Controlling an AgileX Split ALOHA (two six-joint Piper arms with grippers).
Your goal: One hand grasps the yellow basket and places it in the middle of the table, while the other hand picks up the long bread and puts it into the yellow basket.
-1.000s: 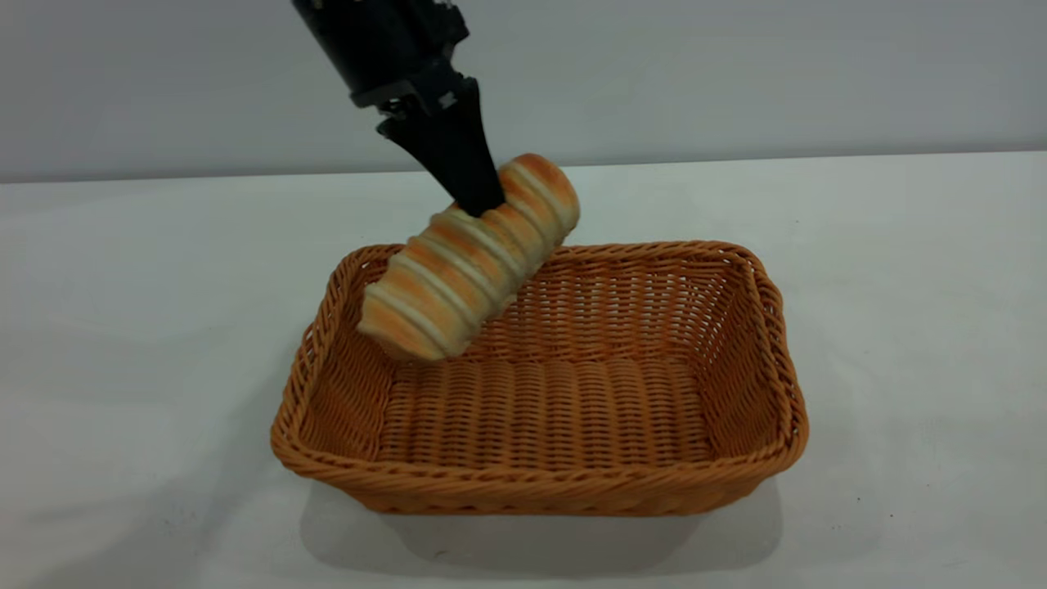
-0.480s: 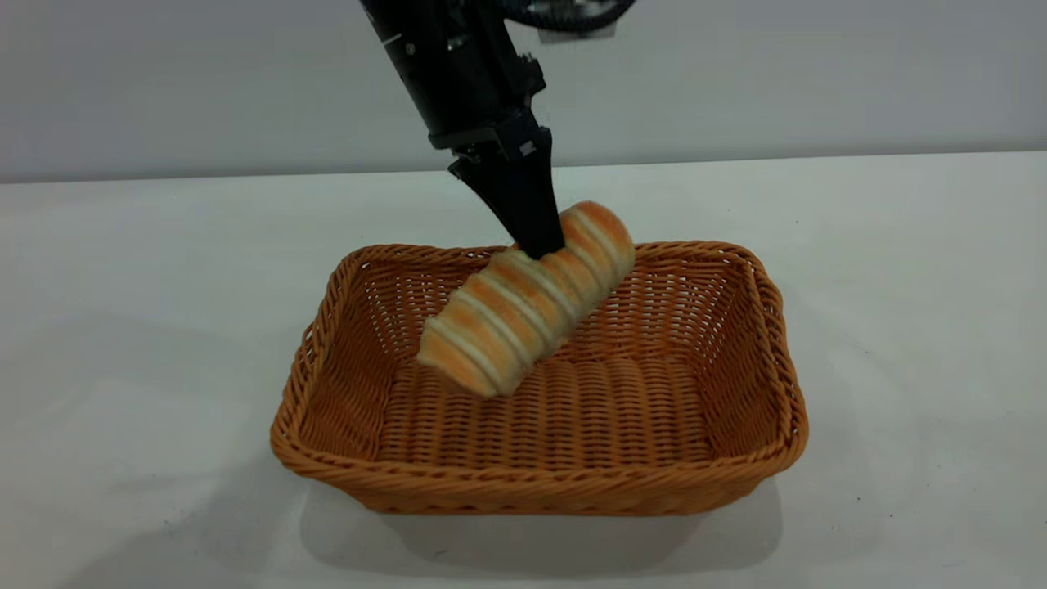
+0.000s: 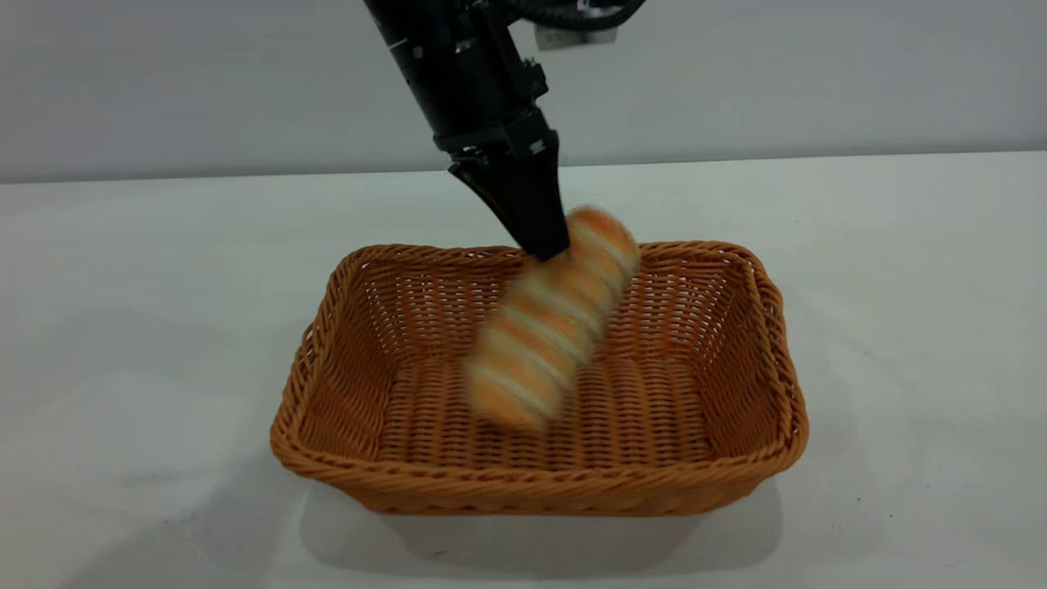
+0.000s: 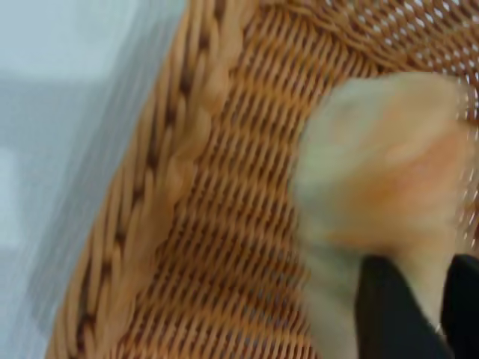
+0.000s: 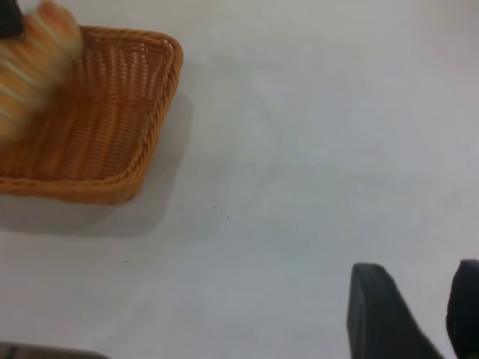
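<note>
The orange-brown basket (image 3: 740, 327) stands in the middle of the table (image 3: 147, 327). My left gripper (image 3: 546, 245) hangs over the basket's far side, its fingers either side of the upper end of the long bread (image 3: 548, 335). The bread is blurred, tipping steeply with its lower end down near the basket floor, loose between the parted fingers. In the left wrist view the bread (image 4: 382, 172) fills the space ahead of the left gripper (image 4: 423, 262), above the basket wall (image 4: 224, 224). My right gripper (image 5: 419, 269) is open and empty over bare table, away from the basket (image 5: 112, 127).
The white table surrounds the basket on all sides, with a few tiny dark specks (image 5: 227, 218) on the right arm's side. A grey wall (image 3: 818, 74) runs behind the table's far edge.
The left gripper carried the bread rightward and down over the basket, then began to open. The bread's lower end has now swung down toward the basket floor, slipping in the fingers.
</note>
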